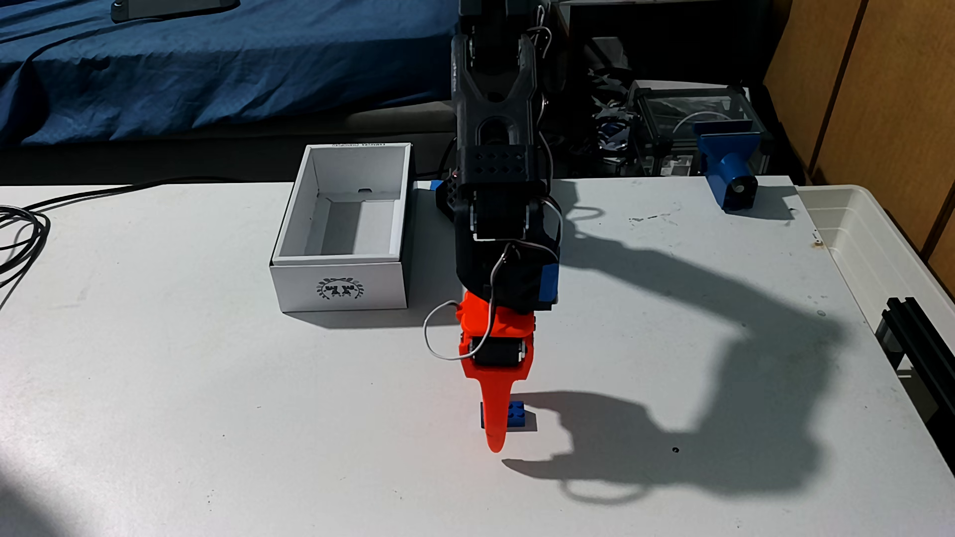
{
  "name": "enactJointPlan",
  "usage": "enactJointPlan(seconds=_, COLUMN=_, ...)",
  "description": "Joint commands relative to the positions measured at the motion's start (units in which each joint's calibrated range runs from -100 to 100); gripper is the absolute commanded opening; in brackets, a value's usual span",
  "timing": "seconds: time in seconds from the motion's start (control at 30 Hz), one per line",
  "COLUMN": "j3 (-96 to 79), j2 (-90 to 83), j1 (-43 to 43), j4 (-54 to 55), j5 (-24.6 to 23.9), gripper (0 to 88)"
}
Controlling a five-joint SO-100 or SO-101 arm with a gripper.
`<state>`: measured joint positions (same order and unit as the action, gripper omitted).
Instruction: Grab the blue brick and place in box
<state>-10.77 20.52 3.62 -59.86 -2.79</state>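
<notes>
Nearest the camera is bare white table (206, 439), sunlit, with my own hard shadow falling across its right half. Going left to right: black cables (20, 232) loop at the left edge of the table. Next comes the box (341, 289), white with tall sides, open at the top and with nothing inside it, its wreath emblem on the short side facing the camera. Just right of the box my dark arm (496, 155) reaches toward the camera and bends down into my orange end effector (496, 428). One orange finger (495, 413) points down in front of the blue brick (519, 415), which lies flat on the table, studs up, well apart from the box and nearer the camera. That finger covers the brick's left part, and my end effector stands open, though I cannot tell how wide, without hold of the brick. Farther right, near the table's back edge, stands a blue clamp (728, 170). At the far right a translucent white bin (878, 248) sits along the table's edge.
</notes>
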Motion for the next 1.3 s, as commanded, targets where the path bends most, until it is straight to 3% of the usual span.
enactJointPlan(seconds=0.0, j3=1.2, j2=0.2, j1=-0.6, j4=-0.2, j5=-0.1, gripper=26.6)
enactJointPlan(seconds=1.1, j3=11.4, j2=7.3, j1=-0.2, j4=-8.6, j5=-1.0, gripper=26.5)
enactJointPlan(seconds=1.27, j3=11.4, j2=7.3, j1=-0.1, j4=-8.6, j5=-0.9, gripper=18.0)
